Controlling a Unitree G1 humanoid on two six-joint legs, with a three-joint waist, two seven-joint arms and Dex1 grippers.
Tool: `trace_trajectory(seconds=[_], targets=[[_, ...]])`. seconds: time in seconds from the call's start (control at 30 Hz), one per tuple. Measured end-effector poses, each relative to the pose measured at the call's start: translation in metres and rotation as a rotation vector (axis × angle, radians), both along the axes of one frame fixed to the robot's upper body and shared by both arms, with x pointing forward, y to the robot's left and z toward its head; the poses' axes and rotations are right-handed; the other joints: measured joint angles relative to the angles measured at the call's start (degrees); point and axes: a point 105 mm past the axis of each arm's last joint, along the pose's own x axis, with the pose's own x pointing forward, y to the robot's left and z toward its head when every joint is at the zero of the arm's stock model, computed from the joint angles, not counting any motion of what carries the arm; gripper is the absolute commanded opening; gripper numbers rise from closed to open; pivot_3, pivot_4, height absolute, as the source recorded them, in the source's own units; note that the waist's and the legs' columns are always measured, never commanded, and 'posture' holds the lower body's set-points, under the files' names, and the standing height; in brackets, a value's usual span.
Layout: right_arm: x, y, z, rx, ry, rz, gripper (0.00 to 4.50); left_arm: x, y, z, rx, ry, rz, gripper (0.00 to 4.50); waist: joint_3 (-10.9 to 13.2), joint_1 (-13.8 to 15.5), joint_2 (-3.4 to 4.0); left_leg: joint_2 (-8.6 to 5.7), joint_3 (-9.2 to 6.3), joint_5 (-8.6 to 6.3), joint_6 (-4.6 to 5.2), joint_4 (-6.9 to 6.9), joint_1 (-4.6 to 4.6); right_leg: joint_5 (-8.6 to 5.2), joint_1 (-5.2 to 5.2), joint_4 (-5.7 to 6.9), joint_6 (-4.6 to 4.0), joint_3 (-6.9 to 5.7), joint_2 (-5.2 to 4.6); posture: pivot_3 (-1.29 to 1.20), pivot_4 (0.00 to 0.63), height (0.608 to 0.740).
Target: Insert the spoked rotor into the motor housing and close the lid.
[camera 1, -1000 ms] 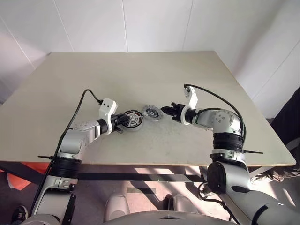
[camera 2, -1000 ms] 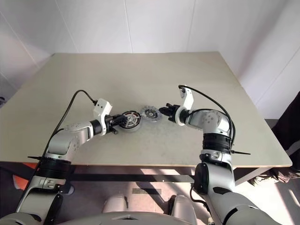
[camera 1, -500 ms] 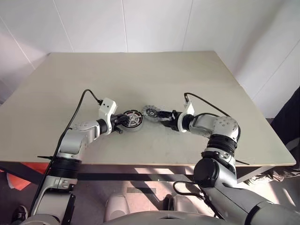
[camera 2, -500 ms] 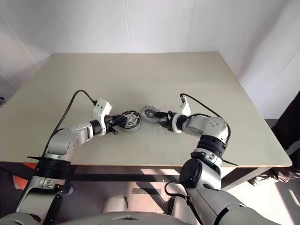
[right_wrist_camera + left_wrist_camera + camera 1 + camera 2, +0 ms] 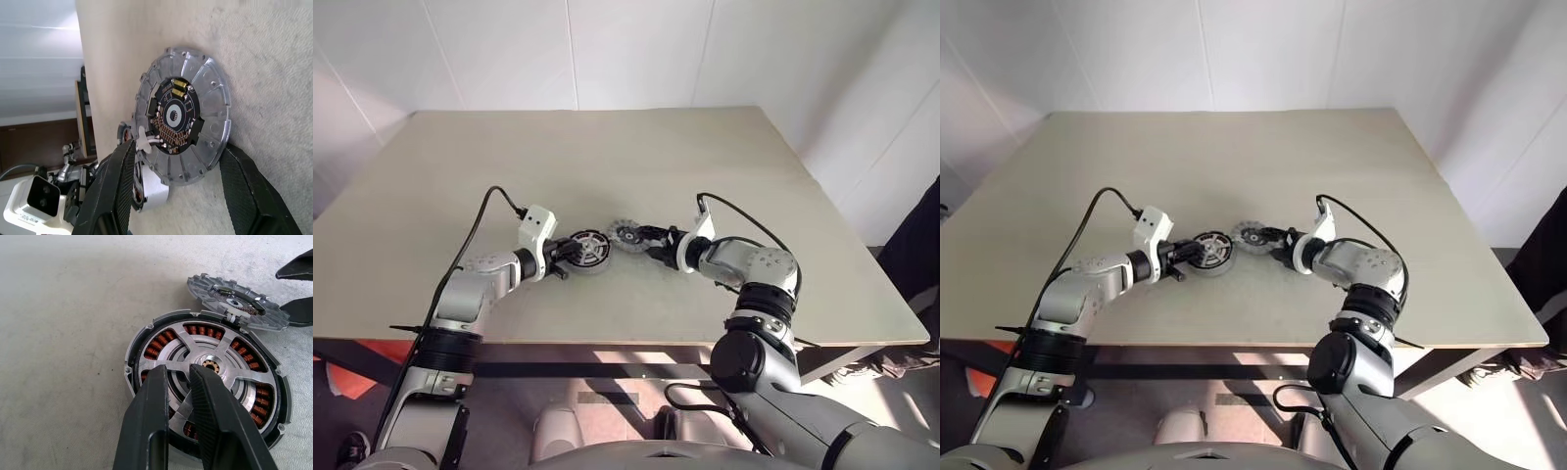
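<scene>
Straddling the lid (image 5: 183, 120) is where my right end effector (image 5: 651, 236) now stands: a second ago its fingers were closed and short of the disc, and since then they have spread and come in, one on each side of the rim. In the right wrist view neither finger clearly presses the metal yet, so I judge this a grasp about to be made, not one made. The lid lies near the middle of the bench (image 5: 607, 157), a little toward its near edge, its circuit-board face toward my wrist camera, tilted so that one side rests on the rim of the motor housing (image 5: 208, 394). The spoked rotor (image 5: 212, 367) looks already seated there, pale spokes over the copper windings, so closing the lid is what I take to be left. My left end effector (image 5: 177, 379) has not shifted; its fingers are nearly together, pinching a spoke of the rotor at the housing's left side and steadying the assembly. Everything sits well apart from all four bench edges, with bare surface toward the far edge and both side edges for lifting and turning the lid.
</scene>
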Motion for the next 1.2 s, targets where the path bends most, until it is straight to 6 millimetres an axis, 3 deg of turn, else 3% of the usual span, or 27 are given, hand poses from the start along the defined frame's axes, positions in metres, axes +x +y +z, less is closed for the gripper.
trace_trajectory(seconds=[0.37,0.6,0.83,1.2], targets=[[0.014,0.011,0.000,0.026,-0.023,-0.020,2.96,-0.001,0.002,0.000,0.008,-0.001,0.002,0.78,0.0,-0.1,0.00,0.00,0.00,0.02,-0.03,0.01,0.02,0.00,0.00,0.02,-0.01,-0.01,0.00,0.00,0.000,0.740],[0.020,0.034,0.011,0.091,-0.080,0.031,2.96,-0.001,0.002,0.000,0.009,-0.001,-0.004,0.78,0.0,-0.1,0.00,0.01,0.00,-0.01,0.02,0.01,-0.02,0.10,0.00,0.02,-0.17,-0.04,0.00,0.00,0.000,0.740],[0.025,0.041,0.014,0.109,-0.127,0.026,2.96,-0.001,0.002,0.000,0.012,-0.003,-0.005,0.78,0.0,-0.1,0.00,0.01,0.00,-0.02,0.03,0.01,-0.03,0.12,-0.01,0.01,-0.20,-0.05,0.00,0.00,0.000,0.740],[0.023,0.051,0.040,0.189,-0.245,0.101,2.96,-0.001,0.005,0.001,0.013,-0.003,0.001,0.78,0.0,-0.1,0.00,0.04,0.00,-0.02,0.04,0.01,-0.05,0.18,-0.01,0.01,-0.31,-0.06,0.01,0.00,0.000,0.740]])
